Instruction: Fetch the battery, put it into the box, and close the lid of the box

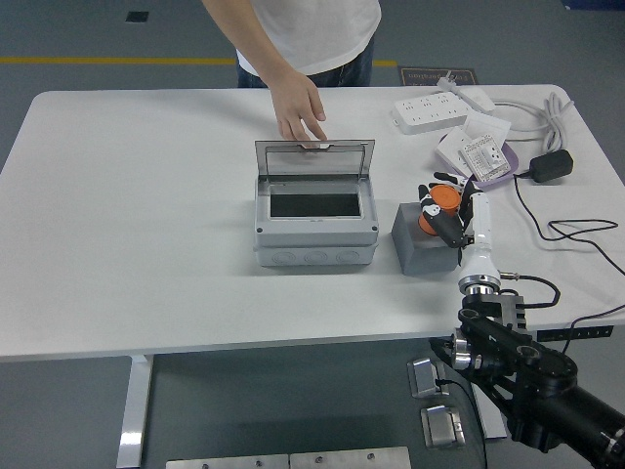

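Note:
An orange battery [438, 203] stands in a grey foam block [422, 240] right of the box. My right hand [441, 205] is curled around the battery, which still sits in the block. The grey box [314, 217] stands mid-table with its clear lid [313, 156] raised upright at the back. A person's hand [300, 109] reaches from the far side, fingertips touching the lid's top edge. My left arm is out of view.
A white power strip [430, 110], a purple tray of white items [482, 154], a black adapter [550, 164] and cables [571, 230] lie at the back right. The table's near edge [244, 344] runs below the box.

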`<state>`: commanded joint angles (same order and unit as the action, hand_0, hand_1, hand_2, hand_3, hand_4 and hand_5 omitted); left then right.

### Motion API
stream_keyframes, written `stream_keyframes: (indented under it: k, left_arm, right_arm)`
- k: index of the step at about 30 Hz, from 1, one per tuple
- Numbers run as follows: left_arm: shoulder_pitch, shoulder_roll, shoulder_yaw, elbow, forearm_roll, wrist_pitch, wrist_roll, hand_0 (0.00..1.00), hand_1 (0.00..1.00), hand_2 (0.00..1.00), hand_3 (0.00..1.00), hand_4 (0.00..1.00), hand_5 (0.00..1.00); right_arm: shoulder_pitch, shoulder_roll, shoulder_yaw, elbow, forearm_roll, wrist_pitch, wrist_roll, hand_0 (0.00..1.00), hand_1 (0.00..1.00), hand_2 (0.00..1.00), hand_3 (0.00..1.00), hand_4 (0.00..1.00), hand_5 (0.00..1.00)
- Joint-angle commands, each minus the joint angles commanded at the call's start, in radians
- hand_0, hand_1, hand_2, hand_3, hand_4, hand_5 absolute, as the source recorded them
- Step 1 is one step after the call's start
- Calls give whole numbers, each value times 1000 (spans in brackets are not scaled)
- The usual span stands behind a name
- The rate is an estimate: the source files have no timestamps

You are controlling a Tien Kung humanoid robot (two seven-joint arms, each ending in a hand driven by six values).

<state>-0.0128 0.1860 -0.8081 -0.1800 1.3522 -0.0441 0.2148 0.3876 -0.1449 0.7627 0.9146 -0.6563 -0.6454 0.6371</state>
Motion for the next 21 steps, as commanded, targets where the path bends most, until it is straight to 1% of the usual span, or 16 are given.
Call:
stream_keyframes:
  k: [5,6,11,12,17,18,21]
  left_arm:
    - [0,0,-3,0,4,0,-1,625,721,669,626,685,550]
    - [0,1,-3,0,4,0,-1,626,721,669,626,684,549]
    - [-1,2,-2,0,3,2,-4,626,721,669,626,684,549]
    - [-1,3,-3,0,4,2,-5,625,721,669,627,684,547]
    - [0,3,-2,0,5,3,-5,625,721,669,627,684,547]
    - [0,3,-2,0,5,3,-5,625,721,669,625,684,547]
    - [-1,3,-3,0,7,3,-6,625,721,669,625,684,547]
  right_arm:
    - [-1,-1,-4,3,6,0,4,583,600,577,593,739,274]
    - [-1,0,-4,3,8,0,5,567,596,566,582,681,257]
    - [-1,-1,-12,-1,14,0,3,567,596,566,582,681,257]
    - [-1,-2,-14,-3,14,0,1,573,524,489,483,411,127]
    - [-2,-3,-21,-12,-8,0,-25,573,524,489,483,411,127]
    - [-2,-4,-22,-13,-15,0,-33,498,458,433,423,355,64]
    - [-2,-4,-26,-16,-34,0,-49,498,458,433,423,355,64]
